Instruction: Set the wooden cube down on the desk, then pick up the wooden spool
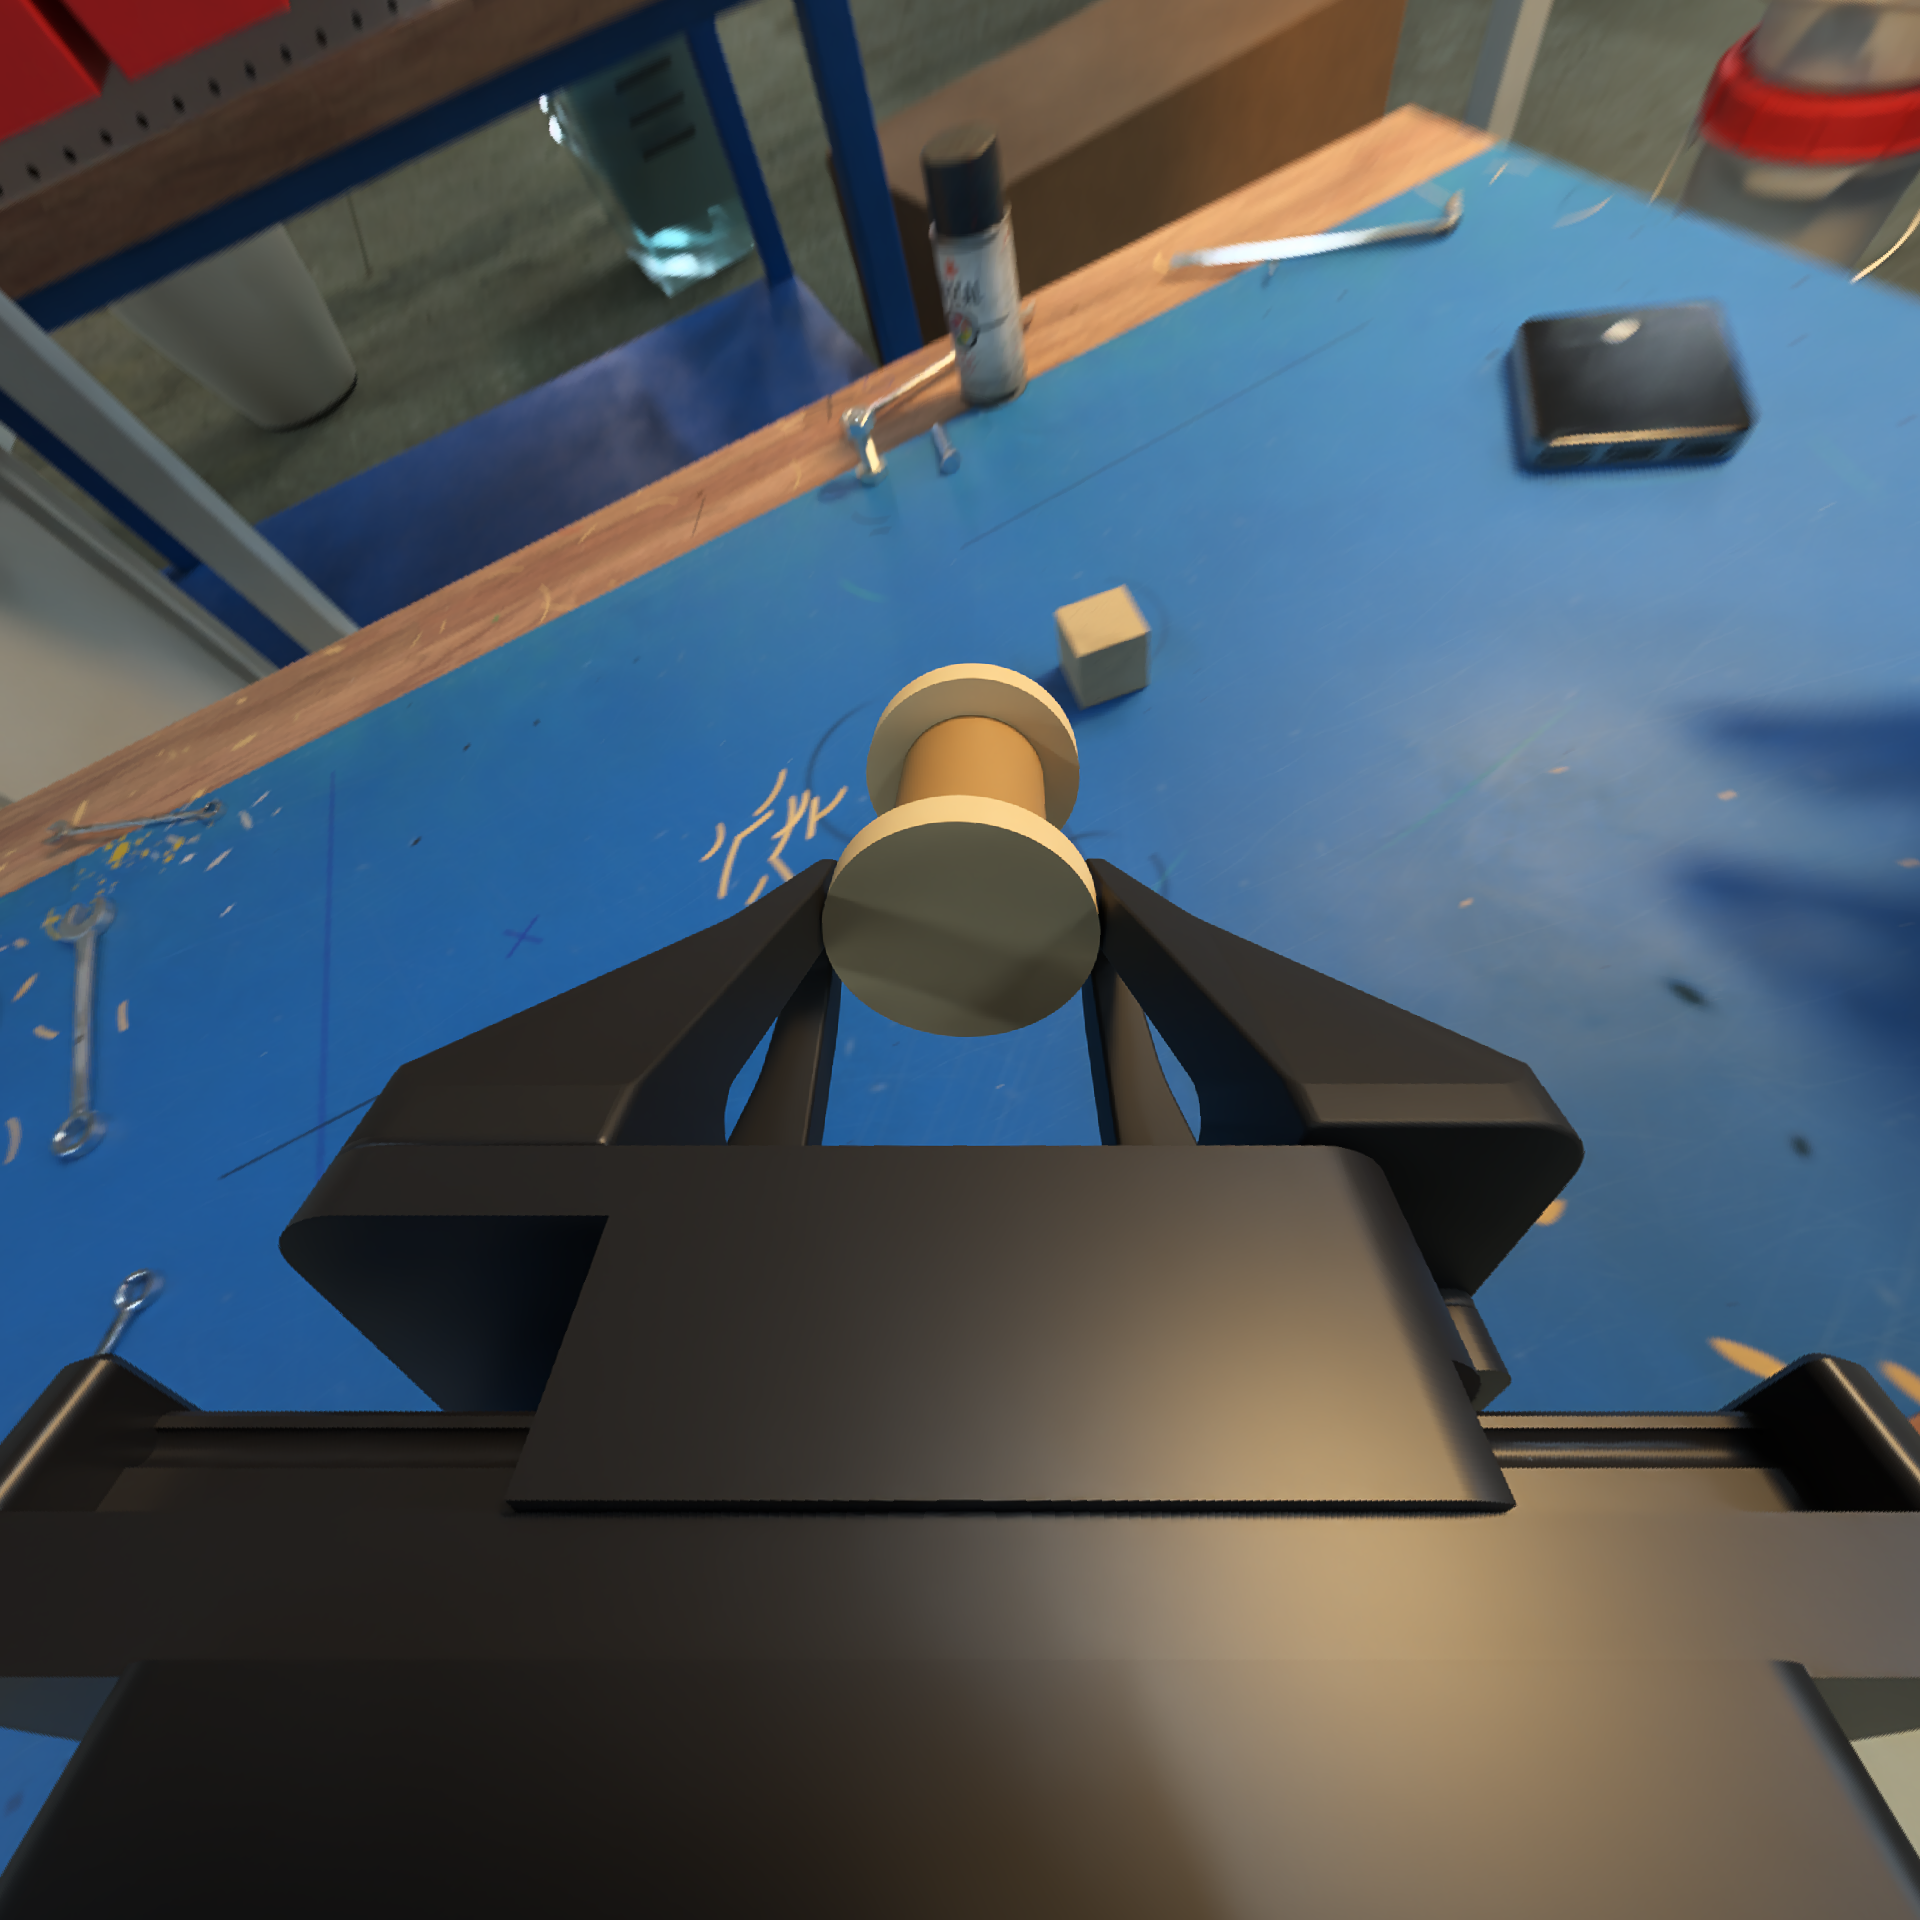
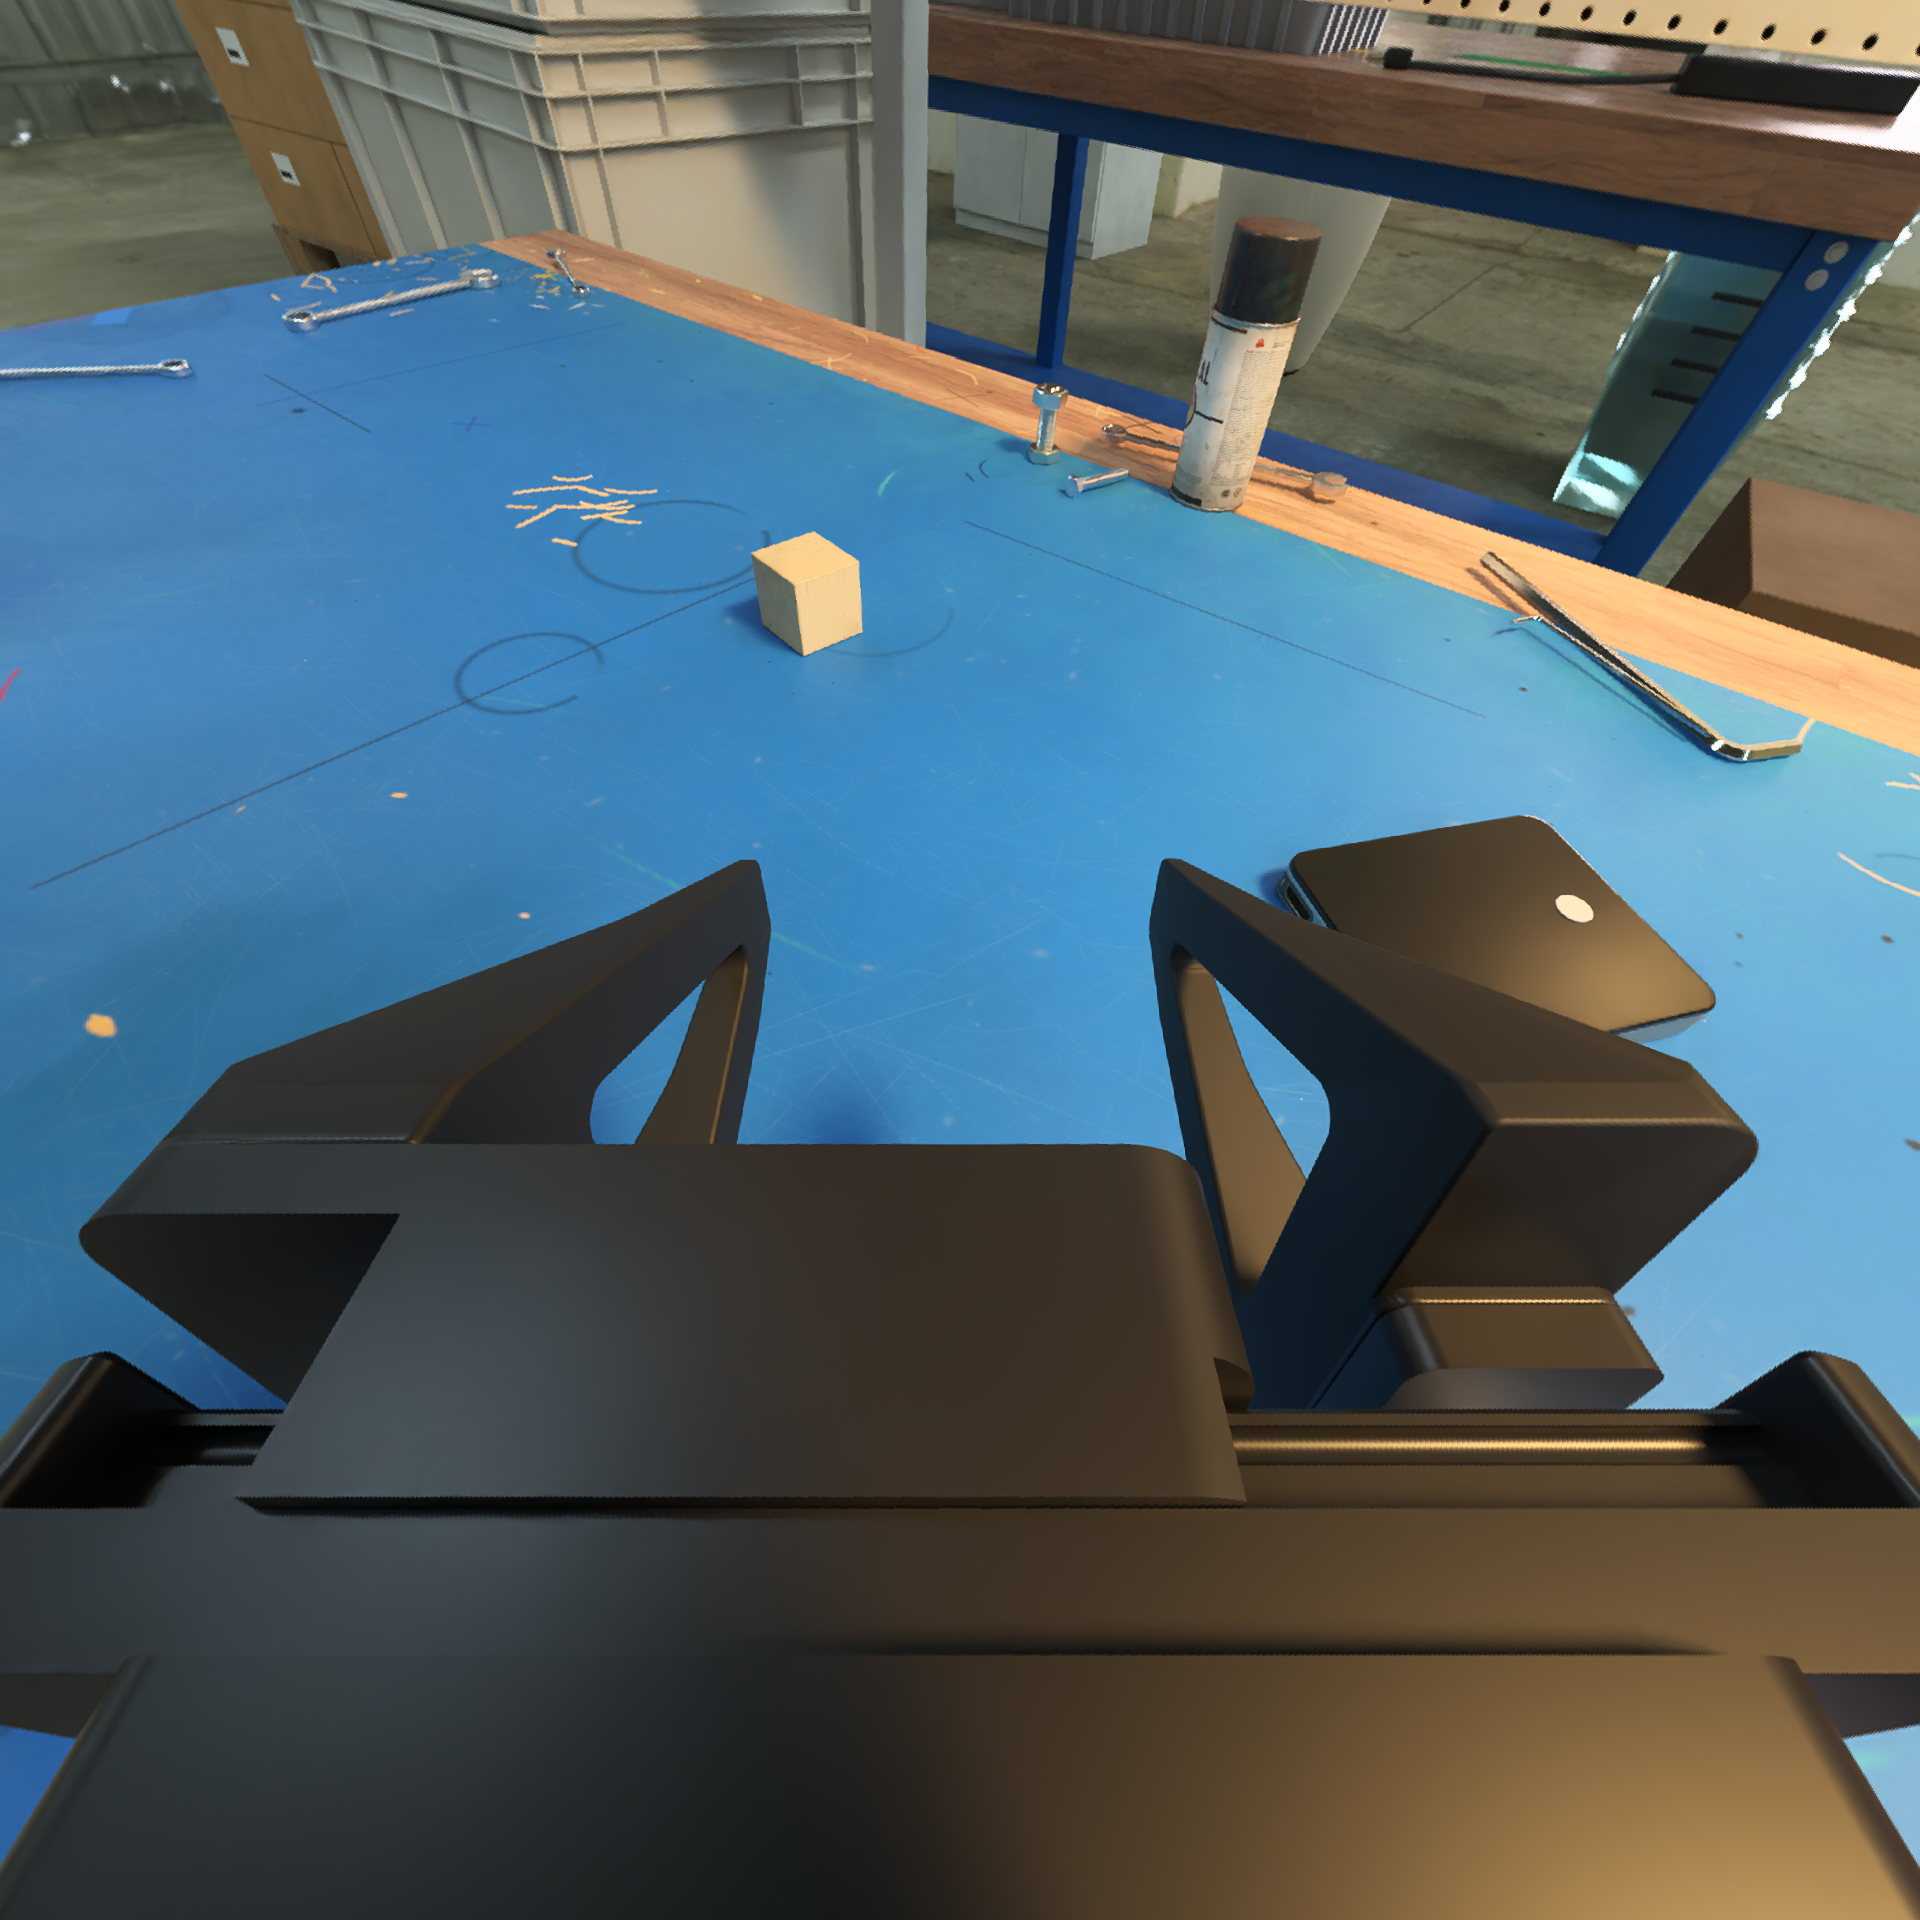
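My left gripper [image 1: 961, 883] is shut on the wooden spool [image 1: 966, 852], gripping its near pale flange and holding it above the blue desk mat [image 1: 1351, 831]. The spool has a tan core and two pale round ends and points away from the camera. The wooden cube [image 1: 1103, 644] rests on the mat just beyond the spool; it also shows in the right wrist view [image 2: 808, 592], standing alone. My right gripper [image 2: 958, 883] is open and empty, above the mat, well short of the cube.
A black flat box [image 2: 1496, 925] lies by my right finger and shows in the left view [image 1: 1626, 384]. A spray can [image 2: 1242, 364], bolts [image 2: 1044, 421], a metal bar [image 2: 1631, 665] and wrenches [image 2: 390, 299] lie along the desk's wooden edge [image 2: 935, 364].
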Robot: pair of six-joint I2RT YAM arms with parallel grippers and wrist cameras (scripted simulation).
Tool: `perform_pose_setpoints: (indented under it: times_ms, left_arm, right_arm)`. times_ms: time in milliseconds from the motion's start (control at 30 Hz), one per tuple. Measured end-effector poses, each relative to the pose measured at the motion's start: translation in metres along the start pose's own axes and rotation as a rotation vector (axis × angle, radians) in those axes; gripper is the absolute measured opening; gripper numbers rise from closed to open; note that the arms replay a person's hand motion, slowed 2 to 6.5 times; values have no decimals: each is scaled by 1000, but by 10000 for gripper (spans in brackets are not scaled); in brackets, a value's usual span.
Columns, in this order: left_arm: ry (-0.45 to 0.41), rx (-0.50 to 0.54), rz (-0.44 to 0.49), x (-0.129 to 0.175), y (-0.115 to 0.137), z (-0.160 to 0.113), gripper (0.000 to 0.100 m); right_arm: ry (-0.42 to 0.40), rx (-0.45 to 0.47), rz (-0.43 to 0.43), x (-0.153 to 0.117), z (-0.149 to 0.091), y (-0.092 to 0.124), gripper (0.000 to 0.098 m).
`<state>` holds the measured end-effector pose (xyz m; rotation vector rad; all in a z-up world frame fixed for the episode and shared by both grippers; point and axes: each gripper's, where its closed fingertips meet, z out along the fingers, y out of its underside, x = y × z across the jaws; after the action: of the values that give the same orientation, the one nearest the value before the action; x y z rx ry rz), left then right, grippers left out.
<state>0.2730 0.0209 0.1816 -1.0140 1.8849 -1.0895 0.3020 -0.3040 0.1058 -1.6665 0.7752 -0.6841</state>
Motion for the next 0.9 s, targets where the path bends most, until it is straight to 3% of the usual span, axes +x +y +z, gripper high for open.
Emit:
perform_pose_setpoints:
  times_ms: [300,600,900]
  left_arm:
    - [60,173,-80,60,-5,-8,383]
    - [57,164,-94,98,24,13,383]
    - [82,176,-126,115,25,28,383]
  right_arm:
    - [-8,-5,-23,-3,0,0,627]
    - [-5,-4,-27,-3,-1,-1,626]
    - [-1,-3,-24,-2,-1,-1,623]
